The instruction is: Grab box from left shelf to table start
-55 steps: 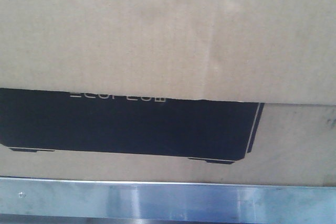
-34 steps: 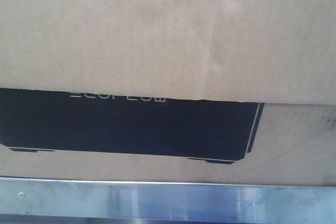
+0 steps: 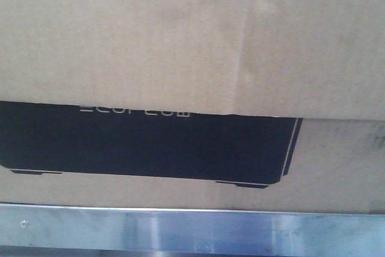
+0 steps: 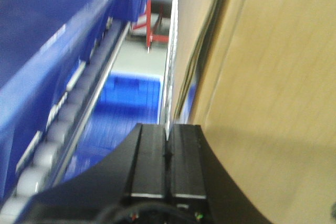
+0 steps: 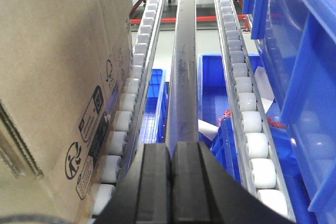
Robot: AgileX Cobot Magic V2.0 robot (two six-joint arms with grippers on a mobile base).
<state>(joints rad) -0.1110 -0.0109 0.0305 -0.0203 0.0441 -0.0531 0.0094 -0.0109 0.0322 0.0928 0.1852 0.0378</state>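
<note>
Flanking the box (image 3: 180, 46), closed left pincer (image 4: 168, 132) and right pincer (image 5: 171, 150) show wrist-side only.

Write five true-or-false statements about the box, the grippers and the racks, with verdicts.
1. The box fills most of the front view. True.
2. The left gripper is clamped on the box. False: it is shut on nothing, with the box beside it.
3. The right gripper is wide open. False: it is shut.
4. Roller tracks run ahead of the right gripper. True.
5. The bins are red. False: they are blue.
</note>
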